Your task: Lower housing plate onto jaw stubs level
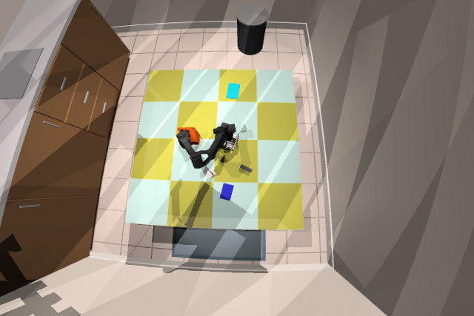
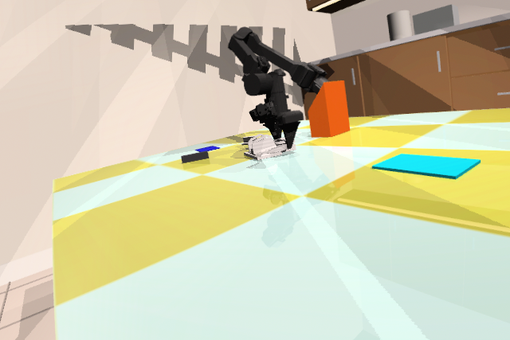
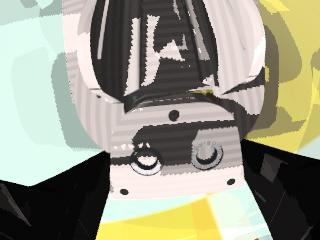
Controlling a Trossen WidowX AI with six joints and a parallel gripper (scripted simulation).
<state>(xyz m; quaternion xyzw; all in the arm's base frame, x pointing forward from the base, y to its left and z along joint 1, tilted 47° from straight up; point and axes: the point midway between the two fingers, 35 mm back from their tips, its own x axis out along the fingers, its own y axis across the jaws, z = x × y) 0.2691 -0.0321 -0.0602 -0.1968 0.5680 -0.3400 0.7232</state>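
The white housing plate [image 3: 175, 181] has two grey-rimmed holes and small dark dots. It spans between the two black fingers of my gripper [image 3: 176, 150] [image 2: 284, 142], which is shut on its sides. Past the plate lie the two curved white jaws, the right one [image 3: 235, 45] showing clearly, on a wider white base [image 3: 71, 45]. The plate lies over the near end of this assembly [image 2: 261, 145] [image 1: 230, 143]. The stubs are hidden under it. The frames do not show clearly whether the plate is level or fully seated.
An orange block [image 2: 338, 110] [image 1: 194, 135] stands by the arm's base. A dark bar [image 1: 245, 168] [image 2: 195, 158], a blue pad [image 1: 227, 192] [image 2: 207, 149], a small white piece [image 1: 210, 173] and a cyan pad [image 1: 232, 91] [image 2: 426, 165] lie on the checkered table.
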